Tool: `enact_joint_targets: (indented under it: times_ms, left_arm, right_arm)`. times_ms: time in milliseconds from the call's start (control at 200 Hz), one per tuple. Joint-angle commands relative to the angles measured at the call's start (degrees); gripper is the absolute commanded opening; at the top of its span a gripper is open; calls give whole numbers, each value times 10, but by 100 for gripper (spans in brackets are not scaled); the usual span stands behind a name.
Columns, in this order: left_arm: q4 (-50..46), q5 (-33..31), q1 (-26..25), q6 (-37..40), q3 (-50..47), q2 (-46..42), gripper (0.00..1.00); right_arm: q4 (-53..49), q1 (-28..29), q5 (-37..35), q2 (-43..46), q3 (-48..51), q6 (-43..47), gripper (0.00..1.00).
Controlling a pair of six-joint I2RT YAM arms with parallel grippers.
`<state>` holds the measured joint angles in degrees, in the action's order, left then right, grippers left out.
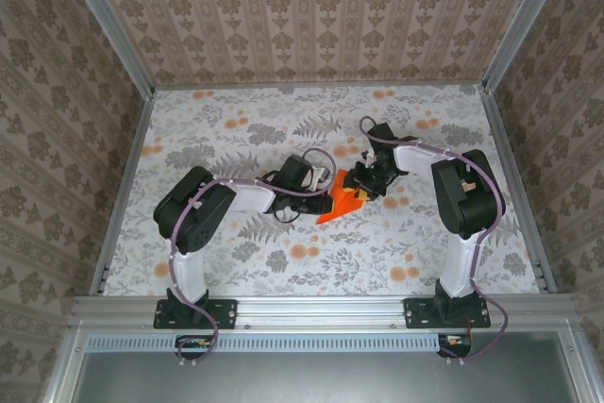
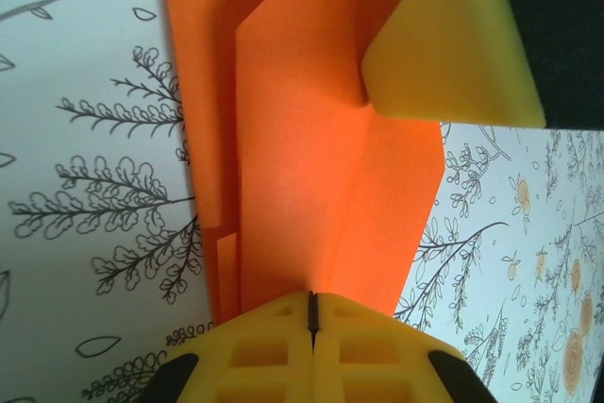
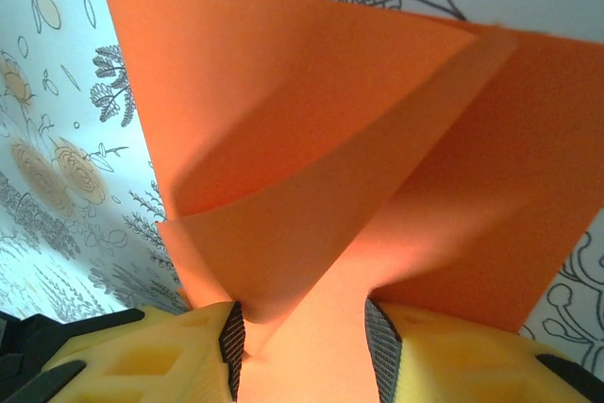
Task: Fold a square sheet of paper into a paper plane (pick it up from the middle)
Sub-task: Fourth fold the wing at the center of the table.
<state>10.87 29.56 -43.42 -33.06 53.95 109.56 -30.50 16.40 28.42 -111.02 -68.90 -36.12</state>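
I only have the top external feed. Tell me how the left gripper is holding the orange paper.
Observer: In the left wrist view, the left gripper is closed on one edge of the sheet of paper, with only a thin seam between the fingers.
Operator: Now report the right one.
Observer: In the right wrist view, the right gripper has its jaws apart, and the paper runs between the dark pads.
Operator: Describe the paper's shape.
Observer: It is already partly folded. The left wrist view shows one layer lying over another along a straight crease. The right wrist view shows the paper bowed upward rather than flat.
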Motion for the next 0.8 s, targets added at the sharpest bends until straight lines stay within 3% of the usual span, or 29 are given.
enact_joint_targets:
  times_ms: [0, 340, 800]
  left_arm:
    - [-58, -6, 2, -5, 1, -10, 0]
    - [-10, 40, 21, -32, 34, -27, 9]
    - [-2, 52, 16, -38, 54, 2, 9]
  right_arm:
    - [-51, 6, -66, -33, -10, 7, 44]
    - [-94, 21, -144, -59, -5, 2, 46]
    - [-98, 25, -154, -76, -5, -6, 49]
